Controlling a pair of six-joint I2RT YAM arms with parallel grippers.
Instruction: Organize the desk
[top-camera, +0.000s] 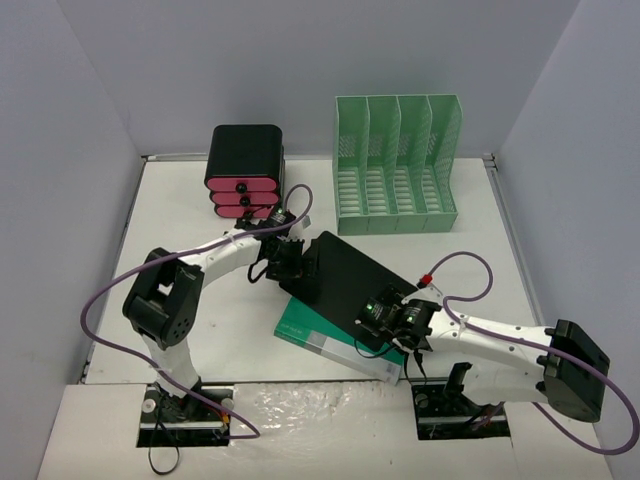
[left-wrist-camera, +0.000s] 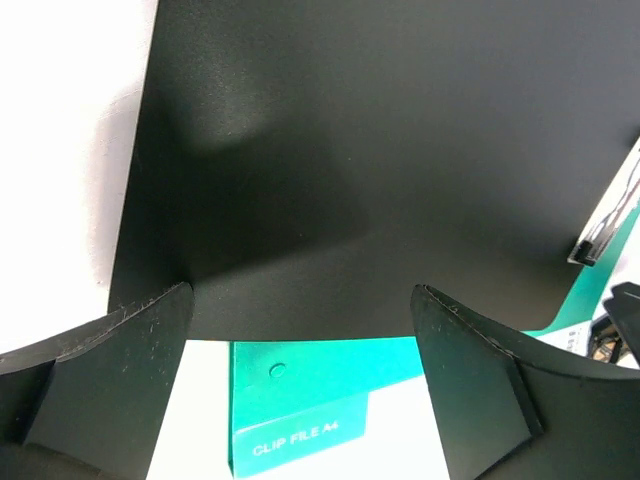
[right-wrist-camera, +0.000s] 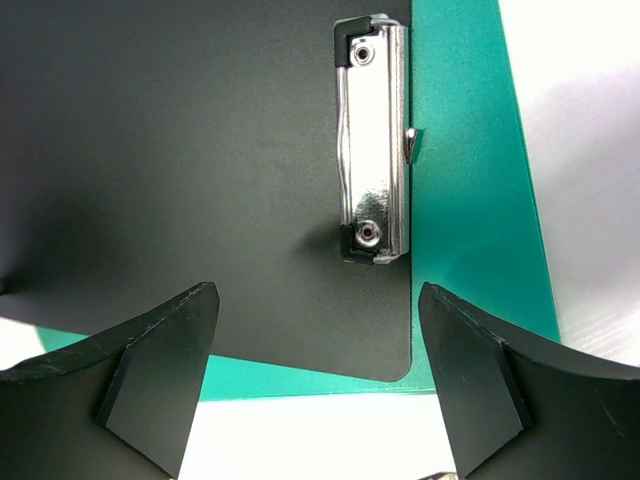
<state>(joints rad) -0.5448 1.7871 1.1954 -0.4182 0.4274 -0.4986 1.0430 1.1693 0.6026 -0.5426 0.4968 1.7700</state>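
Note:
On the white desk (top-camera: 200, 210) a black clipboard (top-camera: 345, 278) lies askew on top of a green clip file (top-camera: 312, 332). My left gripper (top-camera: 300, 262) hovers at the clipboard's far left edge, open, with nothing between its fingers. The left wrist view has the clipboard (left-wrist-camera: 380, 150) ahead of the open gripper (left-wrist-camera: 300, 370) and the file's labelled corner (left-wrist-camera: 310, 390) under it. My right gripper (top-camera: 392, 320) stands open at the clipboard's near right corner. In the right wrist view that gripper (right-wrist-camera: 315, 370) frames this corner, just short of the metal clip (right-wrist-camera: 372, 135), with the green file (right-wrist-camera: 460, 200) underneath.
A pale green slotted file rack (top-camera: 395, 165) stands at the back right. At the back left is a black drawer unit with pink drawers (top-camera: 244, 170), close behind the left arm. Grey walls close in the desk on three sides.

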